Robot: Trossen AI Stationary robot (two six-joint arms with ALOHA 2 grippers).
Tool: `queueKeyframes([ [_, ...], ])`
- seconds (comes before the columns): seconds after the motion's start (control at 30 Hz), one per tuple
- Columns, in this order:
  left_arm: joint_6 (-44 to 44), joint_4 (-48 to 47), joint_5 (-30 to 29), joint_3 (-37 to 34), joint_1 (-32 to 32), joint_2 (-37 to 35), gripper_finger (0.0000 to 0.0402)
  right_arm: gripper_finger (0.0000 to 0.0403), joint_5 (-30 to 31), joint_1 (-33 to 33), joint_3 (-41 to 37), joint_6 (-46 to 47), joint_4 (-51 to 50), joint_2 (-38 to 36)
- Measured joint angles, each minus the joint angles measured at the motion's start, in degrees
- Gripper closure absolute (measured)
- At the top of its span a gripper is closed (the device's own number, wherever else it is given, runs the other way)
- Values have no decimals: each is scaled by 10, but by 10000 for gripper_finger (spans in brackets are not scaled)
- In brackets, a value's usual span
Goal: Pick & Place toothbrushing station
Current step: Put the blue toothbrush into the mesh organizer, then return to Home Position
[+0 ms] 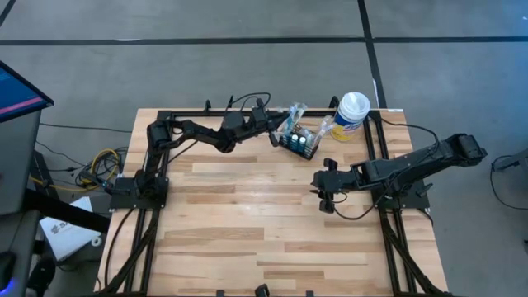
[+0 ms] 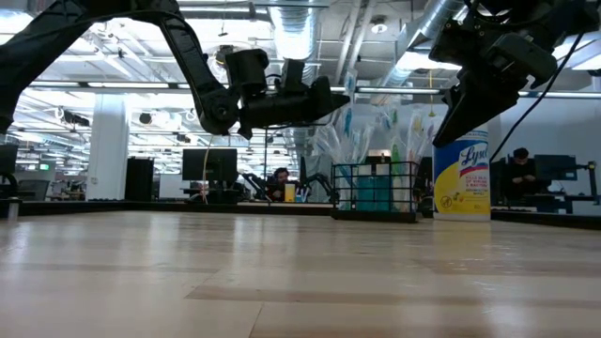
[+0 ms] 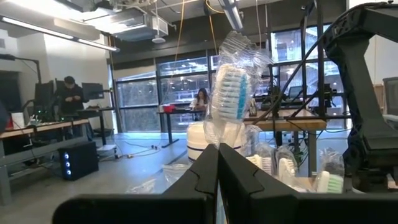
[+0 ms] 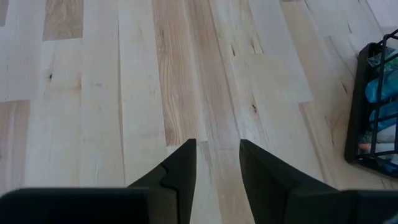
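Note:
The black wire-mesh caddy stands on its base at the table's far side, also seen in the low view and the right wrist view. Several toothbrushes in clear wrappers stick up out of it. My left gripper is shut, level, above the caddy's left end. Its tips are right at a wrapped blue-and-white toothbrush head. My right gripper is open and empty above bare table, on the near side of the caddy. My left gripper's shut fingertips come level from the table's left, up to the wrapped toothbrushes standing in the caddy. I cannot tell whether they touch a wrapper or stop just short of it.
A white, yellow and blue cylindrical canister with a white lid stands right of the caddy, near the far right corner. The wooden tabletop stretches toward the near edge. People sit at desks in the room beyond.

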Motion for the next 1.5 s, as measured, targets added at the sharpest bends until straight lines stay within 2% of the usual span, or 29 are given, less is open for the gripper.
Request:
queueKeyframes([
  [0.1, 0, -11, -1, 0, 0, 0, 401, 290, 0, 0, 0, 0, 0, 0],
  [0.3, 0, -101, -22, 0, 0, -2, 402, 290, 0, 0, 0, 0, 0, 0],
  [0.87, -20, -137, -23, 0, 0, -4, 402, 290, 0, 0, 0, 0, -2, 0],
  [1.0, -26, -165, -19, 0, 0, -26, 400, 290, 0, 0, 0, 0, -3, 0],
  [1.2, -13, -281, -2, 0, 1, -86, 365, 290, 0, 0, 0, 0, -4, 0],
  [1.5, -14, -361, -23, 0, 1, -128, 302, 290, 0, 0, 0, -4, -2, 0],
])
